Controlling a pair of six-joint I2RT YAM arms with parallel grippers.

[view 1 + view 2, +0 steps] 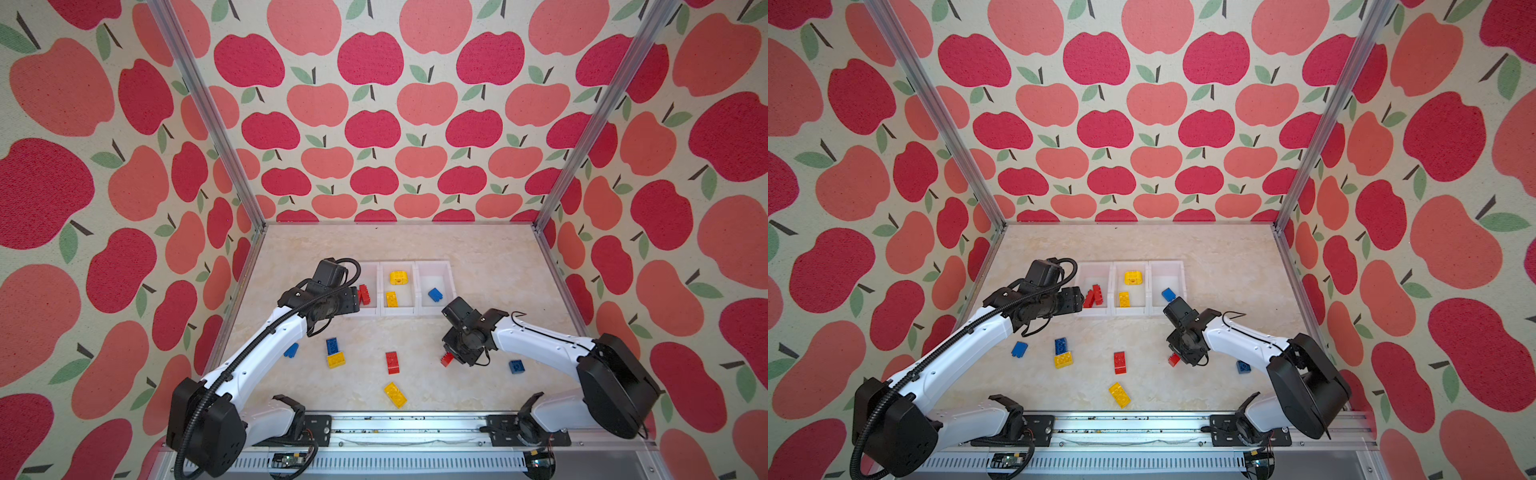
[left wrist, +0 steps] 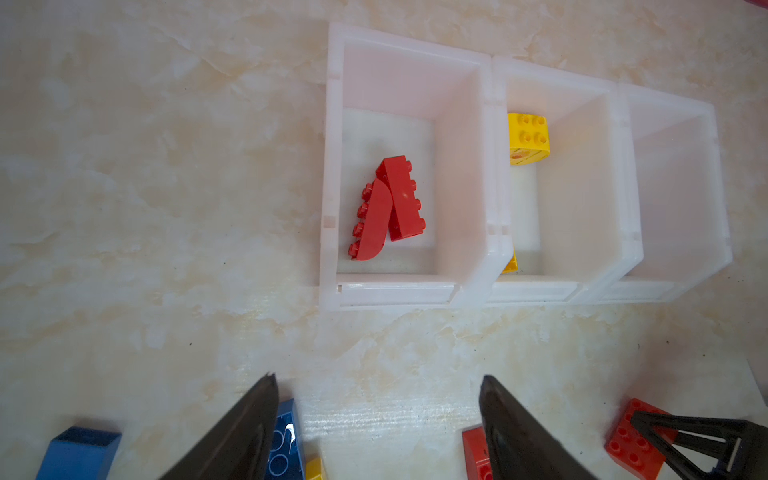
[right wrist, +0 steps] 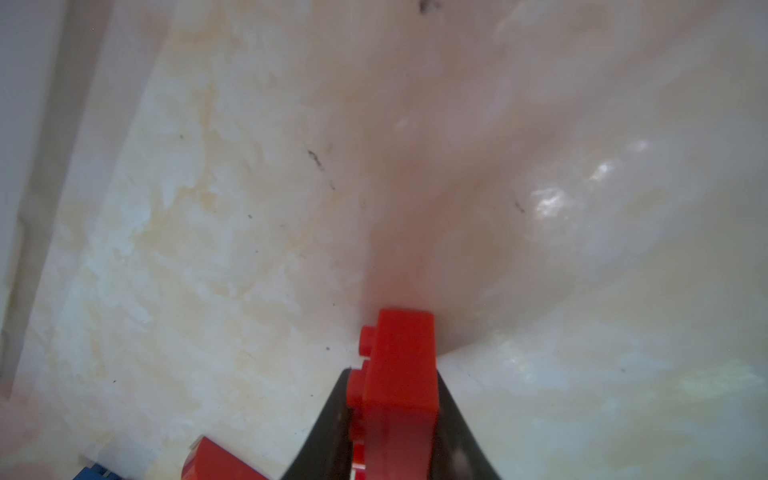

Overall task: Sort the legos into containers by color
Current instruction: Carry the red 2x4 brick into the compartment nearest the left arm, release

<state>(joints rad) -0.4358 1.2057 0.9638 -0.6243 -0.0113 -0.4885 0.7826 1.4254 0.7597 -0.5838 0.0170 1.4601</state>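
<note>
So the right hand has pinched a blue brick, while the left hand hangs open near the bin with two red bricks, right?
Not quite: the right wrist view shows the brick in the right hand is red, not blue. The left hand does hang open near the bin with two red bricks.

Left jaws apart, right jaws clamped.

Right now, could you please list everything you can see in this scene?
Containers: three, white, joined row at table's far middle.
Red legos: four; two in left container, one loose mid-table, one held.
Yellow legos: four; two in middle container, two loose.
Blue legos: four; one in right container, three loose.
Table: one, marbled beige.
Walls: apple print, three sides.
Left tool: one, black, open, by left container.
Right tool: one, black, shut on red lego.
</note>
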